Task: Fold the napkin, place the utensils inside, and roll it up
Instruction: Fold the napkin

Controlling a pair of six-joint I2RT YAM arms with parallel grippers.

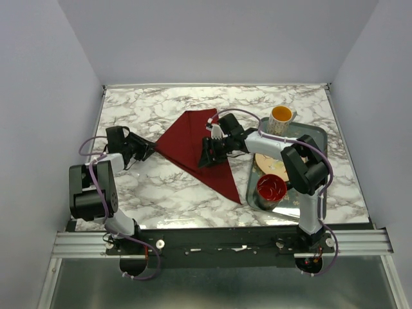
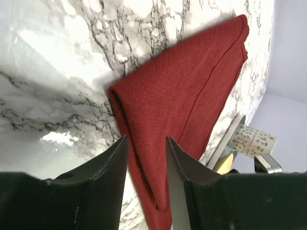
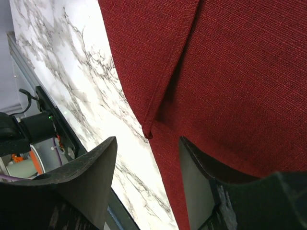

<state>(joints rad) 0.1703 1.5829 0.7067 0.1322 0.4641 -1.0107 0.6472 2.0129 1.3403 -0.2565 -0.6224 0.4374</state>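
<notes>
The dark red napkin lies on the marble table, folded into a long triangle whose point reaches toward the front. My left gripper sits at its left corner. In the left wrist view the jaws stand open, with the napkin's folded corner lying loose between them. My right gripper is low over the cloth's right part. In the right wrist view it is open, one finger over the napkin, the other over bare marble, and the hem runs between them. The utensils are out of view.
A metal tray stands at the right, holding a patterned mug with a yellow inside, a plate and a mug with a red inside. The patterned mug also shows beyond the napkin in the left wrist view.
</notes>
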